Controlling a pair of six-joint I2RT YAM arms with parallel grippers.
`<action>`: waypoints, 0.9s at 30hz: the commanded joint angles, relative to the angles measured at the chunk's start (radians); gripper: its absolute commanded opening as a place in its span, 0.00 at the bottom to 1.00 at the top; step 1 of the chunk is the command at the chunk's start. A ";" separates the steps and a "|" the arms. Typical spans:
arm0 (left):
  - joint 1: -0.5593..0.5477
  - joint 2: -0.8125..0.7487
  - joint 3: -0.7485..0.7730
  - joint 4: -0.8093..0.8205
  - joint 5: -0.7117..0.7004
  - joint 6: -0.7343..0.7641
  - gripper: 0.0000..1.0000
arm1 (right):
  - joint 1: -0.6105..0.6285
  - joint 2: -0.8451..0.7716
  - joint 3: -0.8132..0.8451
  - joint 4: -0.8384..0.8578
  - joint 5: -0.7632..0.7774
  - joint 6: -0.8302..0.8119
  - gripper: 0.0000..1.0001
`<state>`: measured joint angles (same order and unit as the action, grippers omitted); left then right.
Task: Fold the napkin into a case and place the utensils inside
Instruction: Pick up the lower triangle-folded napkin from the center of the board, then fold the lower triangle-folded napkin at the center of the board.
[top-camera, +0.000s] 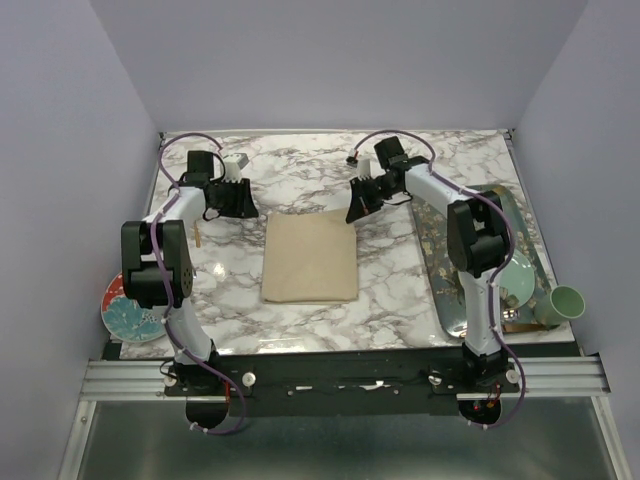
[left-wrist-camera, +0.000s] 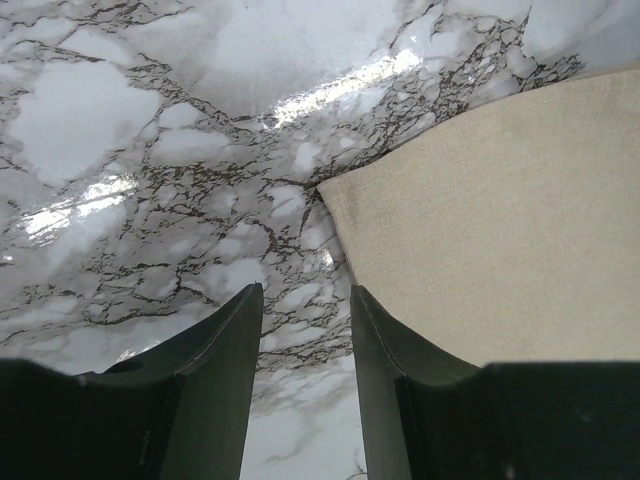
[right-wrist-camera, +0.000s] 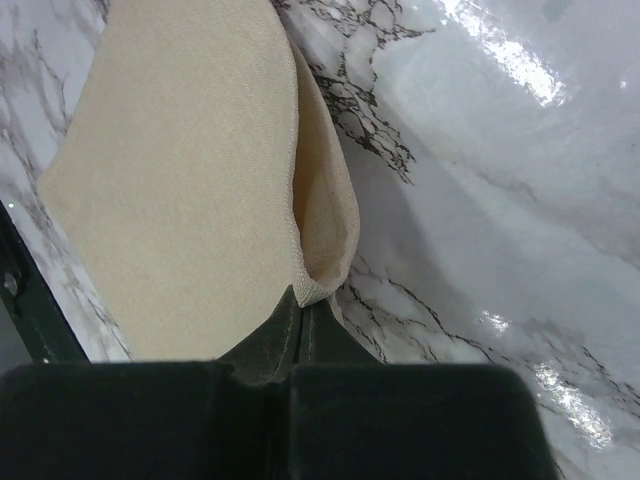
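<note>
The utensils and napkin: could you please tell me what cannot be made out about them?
- Utensils: not discernible in the top view; the right arm covers part of the tray.
- Napkin corner: right wrist view, hidden between the right gripper's shut fingers.
- Napkin layers: top view, too small.

Left arm (top-camera: 158, 262) is bent up at the elbow with the forearm reaching forward. The left end effector (left-wrist-camera: 305, 292) points down and its two fingers are parted, with a clear gap between them. Right arm (top-camera: 478, 240) stretches forward and angles inward, and the right end effector (right-wrist-camera: 298, 305) is pinched tight on a corner of the napkin (right-wrist-camera: 180, 170).
</note>
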<state>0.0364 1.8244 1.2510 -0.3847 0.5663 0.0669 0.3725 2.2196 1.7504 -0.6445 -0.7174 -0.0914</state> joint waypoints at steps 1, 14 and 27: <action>0.023 -0.053 -0.012 0.020 0.007 -0.007 0.49 | 0.022 -0.089 -0.040 0.017 -0.022 -0.123 0.01; 0.077 -0.088 -0.036 0.004 0.023 -0.010 0.49 | 0.167 -0.193 -0.204 0.037 0.121 -0.409 0.01; 0.108 -0.129 -0.085 -0.011 0.033 0.016 0.49 | 0.299 -0.382 -0.488 0.184 0.251 -0.830 0.00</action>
<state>0.1364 1.7393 1.1881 -0.3901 0.5694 0.0624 0.6487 1.9060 1.3422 -0.5304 -0.5144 -0.7353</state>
